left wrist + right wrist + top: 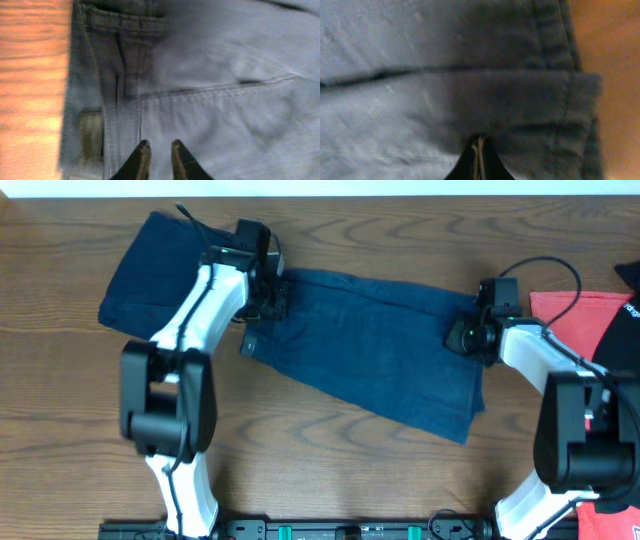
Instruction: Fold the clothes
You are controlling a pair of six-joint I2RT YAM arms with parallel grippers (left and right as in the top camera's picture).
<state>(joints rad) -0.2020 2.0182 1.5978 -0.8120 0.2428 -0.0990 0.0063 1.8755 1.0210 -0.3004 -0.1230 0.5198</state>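
Note:
Dark blue denim shorts (pixel 370 350) lie folded in half lengthwise across the middle of the table, waistband to the left and leg hems to the right. My left gripper (pixel 272 295) is over the waistband. In the left wrist view its fingers (pixel 159 146) are a little apart above the denim (pixel 225 115), next to the pale waistband label (pixel 91 135). My right gripper (pixel 464 337) is at the right hem. In the right wrist view its fingers (pixel 479 142) are pressed together against the denim (pixel 420 100). I cannot tell whether they pinch cloth.
A second dark blue denim garment (pixel 150 265) lies folded at the back left, partly under my left arm. A red cloth (pixel 580 315) and a black cloth (pixel 625 330) lie at the right edge. The table (pixel 330 460) is brown wood.

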